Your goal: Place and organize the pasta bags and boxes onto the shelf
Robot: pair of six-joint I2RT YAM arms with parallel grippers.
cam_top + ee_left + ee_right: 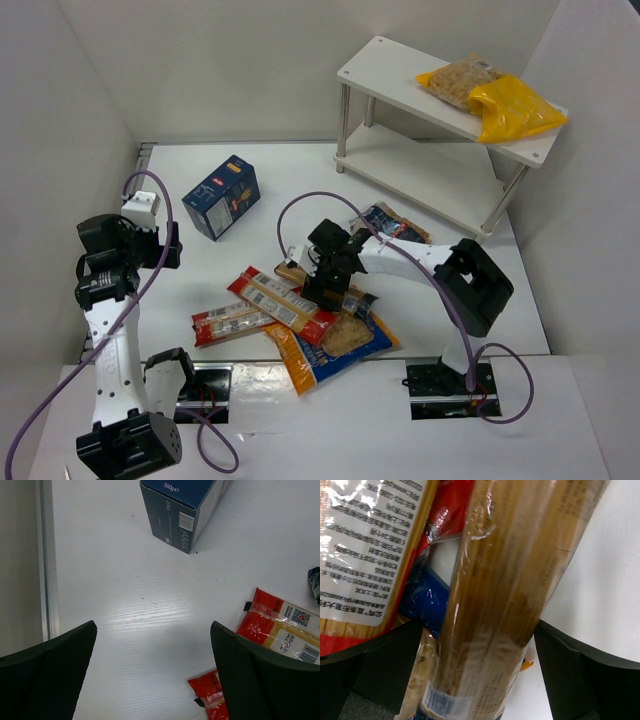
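The right gripper (479, 627) hangs low over a heap of pasta packs near the middle of the table (290, 175), its jaws apart and straddling a brown spaghetti pack (505, 580); the pack runs lengthwise through the gap, close against one of the fingers (585, 675) and with a slim gap to the other; whether either pad presses on it cannot be told. Beside the brown pack lies a red spaghetti pack (370, 540), and an orange-blue bag (335, 350) sits at the near edge of the heap; a 2nd red spaghetti pack (228, 322) lies to the left of it. The left gripper (154, 630) hovers above bare table with its jaws wide apart and nothing between them; a dark blue carton (180, 510) lies ahead of it, well apart from the fingertips. At the far right stands the shelf (385, 65); 2 bags, a clear bag (460, 82) and a yellow bag (515, 108), lie touching on its top tier.
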